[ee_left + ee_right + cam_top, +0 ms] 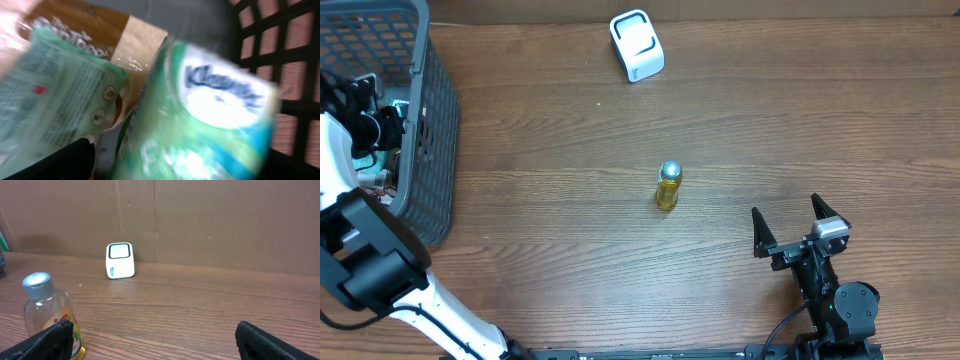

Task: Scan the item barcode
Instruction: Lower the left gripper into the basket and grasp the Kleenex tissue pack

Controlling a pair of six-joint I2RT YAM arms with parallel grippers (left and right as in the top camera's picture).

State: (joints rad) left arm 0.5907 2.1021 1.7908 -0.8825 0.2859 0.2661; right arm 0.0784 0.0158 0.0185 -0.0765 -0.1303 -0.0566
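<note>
Right gripper (785,204) sits released near the table's (550,230) near edge, toward the right corner, with the jaws spread wide, nothing between them and touching nothing. In the right wrist view both dark fingers (45,340) frame the lower corners of the shot. The bottle (668,187) stands upright around table centre, with yellow liquid, a silver cap and a label facing the right wrist camera. It is free of both arms and well apart from the right gripper. The scanner (637,45), a white box with a dark-rimmed window, sits by the far edge roughly mid-width, well apart from the bottle. A dark mesh basket (430,130) occupies the far left corner. The left arm reaches over its rim and the left gripper (382,128) is down inside it. The left wrist view is heavily blurred. A green-and-blue Kleenex tissue pack (210,105) fills most of the frame right in front of the camera. A pale green packet (55,85) lies beside it and a brown bag (100,25) lies behind both, with the basket grid at the right. One dark finger (65,160) shows at the lower left. The left jaws look spread, but I can't tell whether they are gripping the tissue pack or just hanging free over it.
</note>
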